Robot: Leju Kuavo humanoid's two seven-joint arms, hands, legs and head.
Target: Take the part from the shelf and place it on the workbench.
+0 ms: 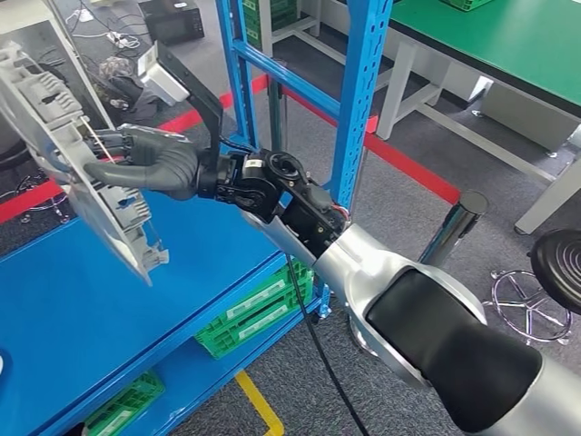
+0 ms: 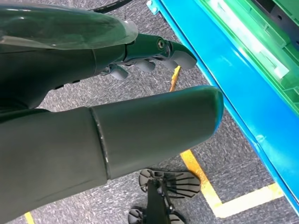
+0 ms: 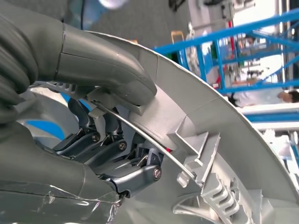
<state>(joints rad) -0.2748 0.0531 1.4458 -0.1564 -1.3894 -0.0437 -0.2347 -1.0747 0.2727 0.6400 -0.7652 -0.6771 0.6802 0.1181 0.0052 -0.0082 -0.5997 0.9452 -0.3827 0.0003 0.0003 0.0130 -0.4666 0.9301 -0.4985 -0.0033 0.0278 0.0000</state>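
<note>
The part (image 1: 62, 136) is a long grey plastic panel with ribs and clips. It hangs tilted in the air above the blue shelf board (image 1: 103, 309) at the left of the head view. My right hand (image 1: 154, 159) grips it from the side, the arm reaching across from the lower right. In the right wrist view the thumb (image 3: 105, 70) presses on the part's ribbed inner side and the dark fingers (image 3: 116, 154) hook in on the same side. My left hand (image 2: 105, 116) hangs over the grey floor beside the shelf's blue edge (image 2: 246, 107), holding nothing, thumb apart from the fingers.
A blue rack upright (image 1: 359, 91) stands just behind my right forearm. Green crates (image 1: 253, 313) lie on the lower shelf. A green-topped workbench (image 1: 507, 36) is at the far right, with a black stool (image 1: 558, 263) and a chrome post (image 1: 456, 222) on the floor between.
</note>
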